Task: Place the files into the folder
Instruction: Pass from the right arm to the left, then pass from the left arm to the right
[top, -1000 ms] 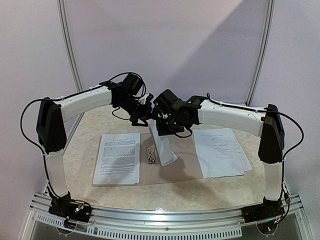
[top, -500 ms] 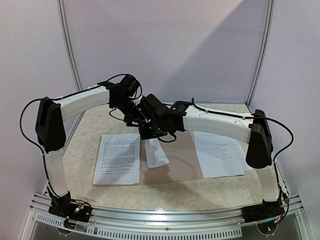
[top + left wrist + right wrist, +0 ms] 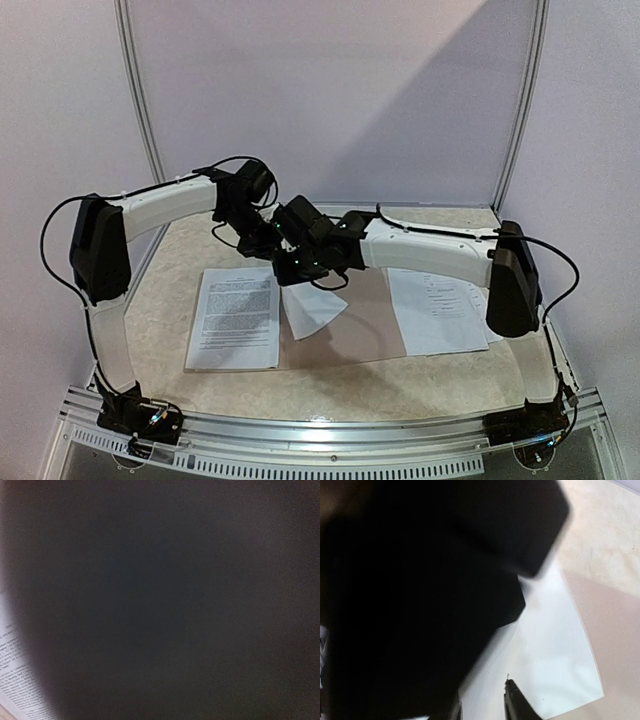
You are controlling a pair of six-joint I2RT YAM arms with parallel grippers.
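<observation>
**Both hands met over the open folder, a blank-side sheet drooping beneath them**

The mottled worktop [image 3: 180, 260] carried everything. The left arm [image 3: 165, 200] rose from its base, bent at the elbow and reached toward 2 o'clock. The right arm [image 3: 430, 245] mirrored it toward 10 o'clock, so the two wrists crowded together above the middle.

The brown folder [image 3: 365, 330] lay flat and open under that meeting point. A printed sheet [image 3: 235, 318] rested on its 9 o'clock half, and a loose stack of files [image 3: 440, 310] lay on the worktop just beside its 3 o'clock edge. A curled sheet [image 3: 315, 308], white side out, hung below the hands with its lower end on the folder.

The left hand [image 3: 264, 243] was pressed together, though no view showed whether it pinched the curled sheet. The right hand [image 3: 482, 707] had its fingertips a little apart at 6 o'clock of its own camera, with the white sheet showing in the gap.

The overhead view hid both sets of fingertips. The right wrist view showed them, along with a blurred black mass [image 3: 420, 605] overlapping the sheet's 10 o'clock side. The left wrist view was almost wholly dark, apart from a strip of printed page [image 3: 12, 680] at 8 o'clock.
</observation>
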